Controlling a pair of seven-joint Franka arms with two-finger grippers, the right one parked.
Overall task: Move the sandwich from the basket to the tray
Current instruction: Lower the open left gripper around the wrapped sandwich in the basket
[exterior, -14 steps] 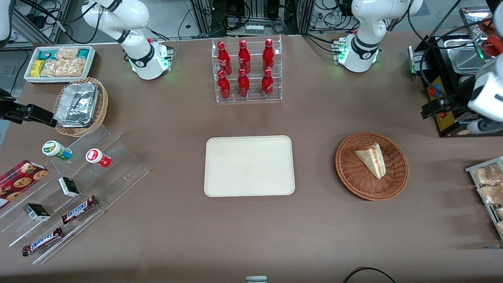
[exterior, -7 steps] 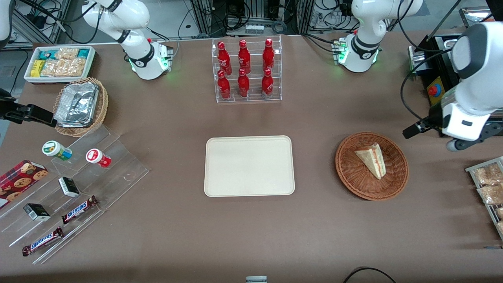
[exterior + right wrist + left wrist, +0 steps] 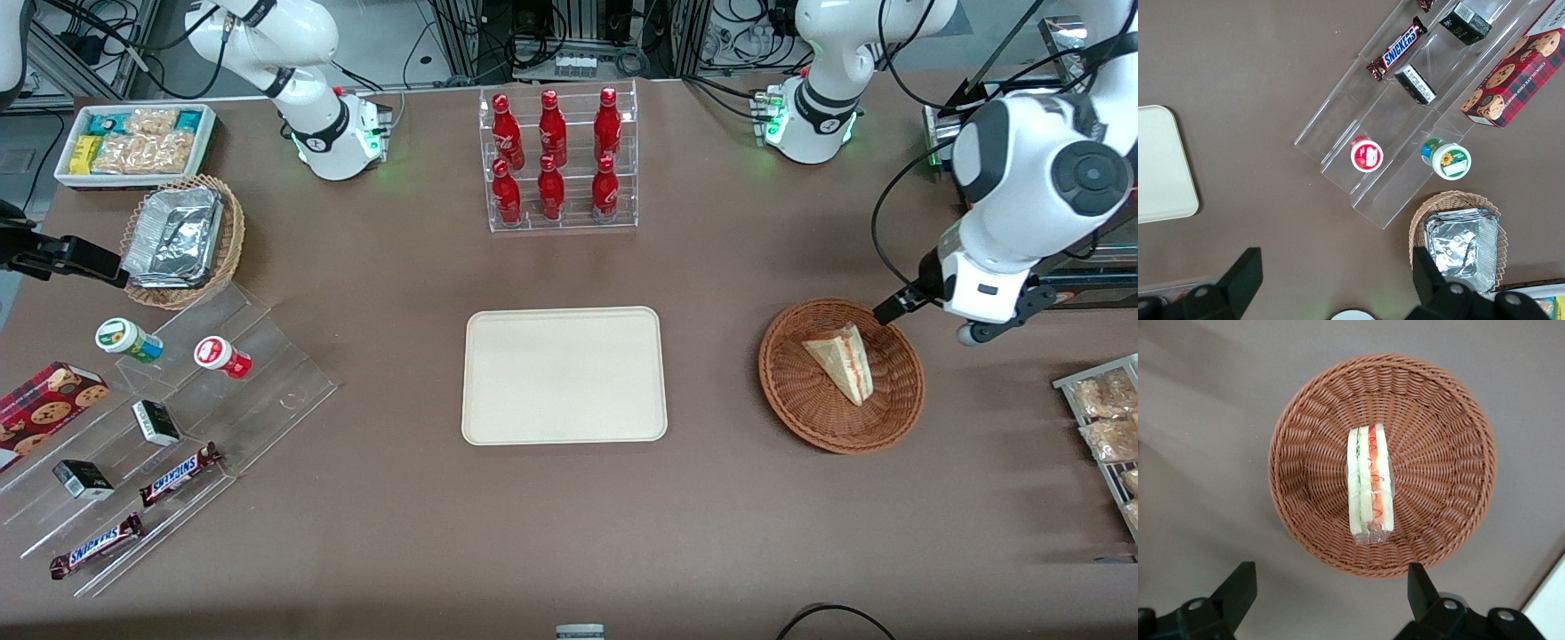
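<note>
The sandwich point(image 3: 840, 360) lies in the basket point(image 3: 805, 404), a reddish-brown woven wicker bowl on the brown bench point(image 3: 569, 533). It is a triangular wedge in clear wrap. In the front view its pale bread face shows, with the red and green filling running along one edge. The left wrist view shows that edge on, with bands of white bread, green and orange-red filling point(image 3: 1369, 484), and the wedge sits near the middle of the basket point(image 3: 1438, 407).

The claw point(image 3: 1328, 590) hangs above the basket, clear of the wicker and of the sandwich. Its two dark fingers point(image 3: 1238, 587) are spread wide apart, and nothing is between them. In the front view the working arm's white wrist is just above the basket rim, on the side toward the working arm's end of the bench; the claw's fingers are visible there.

The cream-white tray point(image 3: 480, 418) lies flat on the bench beside the basket, toward the parked arm's end, apart from it and with nothing on it. A clear rack of red bottles point(image 3: 556, 160) stands farther from the front camera than the basket.
</note>
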